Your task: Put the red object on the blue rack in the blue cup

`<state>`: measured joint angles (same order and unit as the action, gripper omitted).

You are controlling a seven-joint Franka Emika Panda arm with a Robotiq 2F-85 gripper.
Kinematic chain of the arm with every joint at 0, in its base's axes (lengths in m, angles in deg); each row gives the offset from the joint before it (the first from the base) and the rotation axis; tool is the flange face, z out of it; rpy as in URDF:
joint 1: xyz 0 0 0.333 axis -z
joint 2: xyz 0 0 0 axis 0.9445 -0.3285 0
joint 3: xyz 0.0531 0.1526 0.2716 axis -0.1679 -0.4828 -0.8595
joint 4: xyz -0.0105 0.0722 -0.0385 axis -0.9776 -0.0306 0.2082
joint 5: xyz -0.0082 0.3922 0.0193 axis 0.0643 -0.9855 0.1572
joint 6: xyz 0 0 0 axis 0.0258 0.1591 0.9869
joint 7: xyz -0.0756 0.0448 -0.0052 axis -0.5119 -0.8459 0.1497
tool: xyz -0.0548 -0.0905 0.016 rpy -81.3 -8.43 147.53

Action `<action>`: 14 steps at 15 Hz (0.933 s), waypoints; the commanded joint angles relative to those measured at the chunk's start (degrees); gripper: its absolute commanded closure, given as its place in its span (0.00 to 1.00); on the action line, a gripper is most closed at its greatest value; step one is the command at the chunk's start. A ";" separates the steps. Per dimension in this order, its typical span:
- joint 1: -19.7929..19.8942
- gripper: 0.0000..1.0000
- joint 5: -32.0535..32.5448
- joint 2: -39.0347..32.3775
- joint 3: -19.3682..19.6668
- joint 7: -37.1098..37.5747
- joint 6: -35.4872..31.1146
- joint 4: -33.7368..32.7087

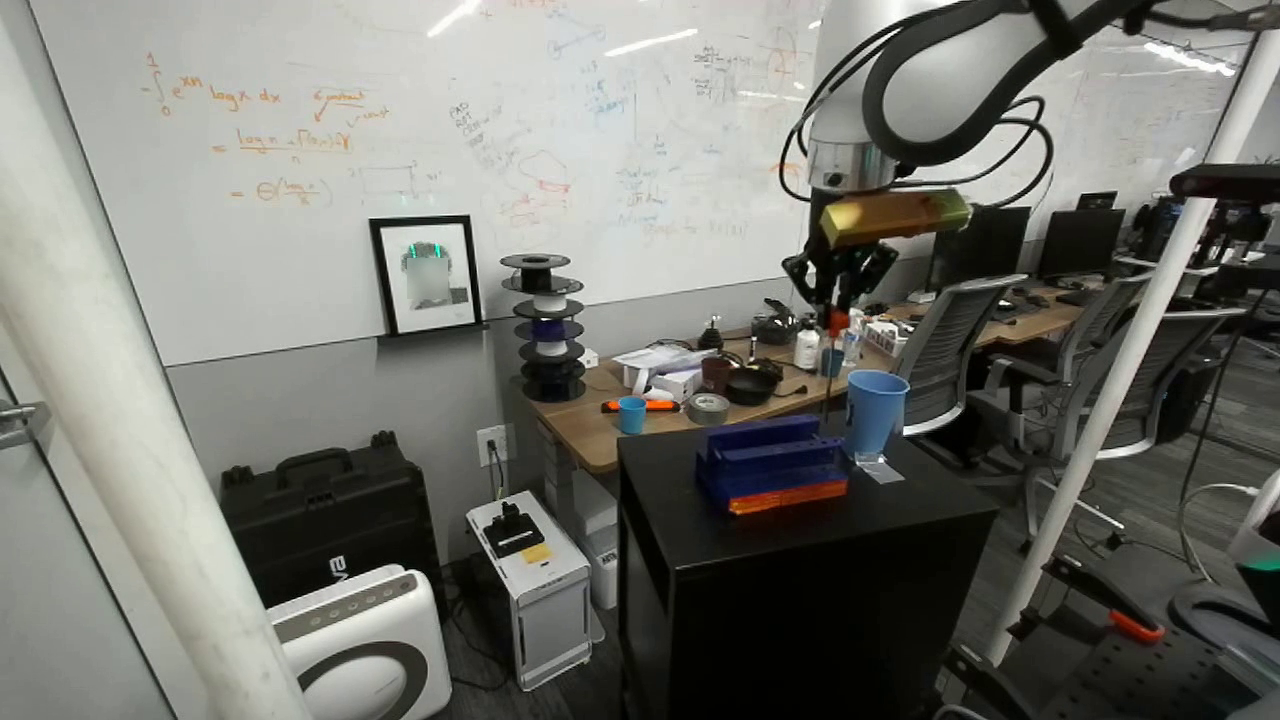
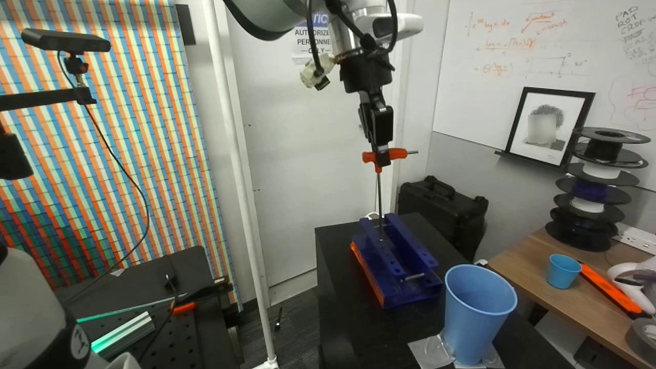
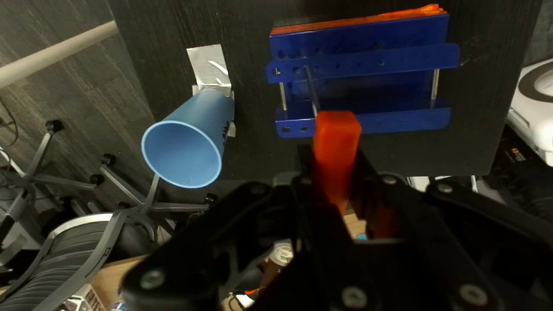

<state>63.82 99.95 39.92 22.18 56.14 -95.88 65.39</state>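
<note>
A red T-handled tool (image 1: 838, 322) with a long thin metal shaft is held upright in my gripper (image 2: 382, 154), which is shut on its handle (image 2: 397, 154). The blue rack (image 1: 768, 462) lies below, on a black cabinet; it also shows in the wrist view (image 3: 406, 60). The shaft (image 2: 380, 205) points down over one end of the rack, the end nearer the cup in an exterior view (image 1: 827, 395); I cannot tell whether its tip clears the holes. The light-blue cup (image 2: 476, 318) stands upright beside the rack, open at the top, also in the wrist view (image 3: 181, 153).
Silvery tape (image 3: 209, 65) lies at the cup's base on the black cabinet (image 1: 720, 540). A wooden desk (image 1: 580, 425) behind it bears a small blue cup (image 1: 632, 414), a tape roll and clutter. A white pole (image 1: 1120, 350) and office chairs stand beyond.
</note>
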 commanded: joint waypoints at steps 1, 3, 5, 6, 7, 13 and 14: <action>4.72 0.88 3.68 10.25 -1.95 1.87 4.60 5.02; 8.02 0.88 6.68 12.39 -1.74 1.47 6.44 5.53; 11.58 0.88 9.98 12.65 -1.01 1.03 5.50 5.67; 13.25 0.89 11.49 12.12 -0.63 1.26 3.99 5.50; 14.57 0.89 12.50 11.21 -0.24 1.29 2.80 4.96; 16.89 0.89 13.55 3.29 0.19 1.72 -6.67 0.09; 16.92 0.89 14.05 1.63 0.11 1.84 -7.59 -1.07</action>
<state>80.30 112.37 46.12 22.95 56.91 -100.53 68.50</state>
